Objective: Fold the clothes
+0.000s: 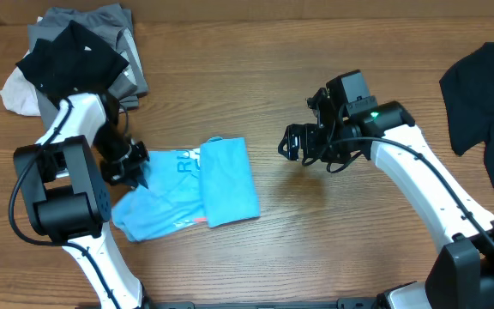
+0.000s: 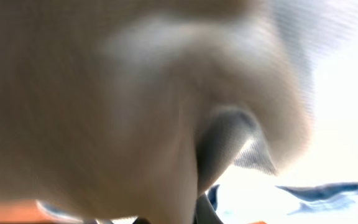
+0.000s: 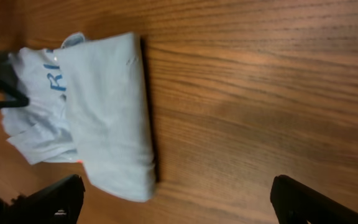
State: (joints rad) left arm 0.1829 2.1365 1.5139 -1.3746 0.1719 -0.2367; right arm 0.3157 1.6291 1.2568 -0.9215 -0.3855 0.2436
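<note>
The sky-blue T-shirt [image 1: 221, 182] lies partly folded on the table, with its right part doubled over the lettering. It also shows in the right wrist view [image 3: 107, 112]. My left gripper [image 1: 135, 168] is at the shirt's left edge and looks shut on the cloth. In the left wrist view, blurred pale cloth [image 2: 135, 106] fills the frame and hides the fingers. My right gripper [image 1: 293, 144] is open and empty over bare wood to the right of the shirt, its fingers wide apart [image 3: 179, 205].
A pile of black, grey and off-white garments [image 1: 75, 51] sits at the back left, near my left arm. A black garment [image 1: 487, 86] lies at the right edge. The wooden table [image 1: 333, 232] shows between them.
</note>
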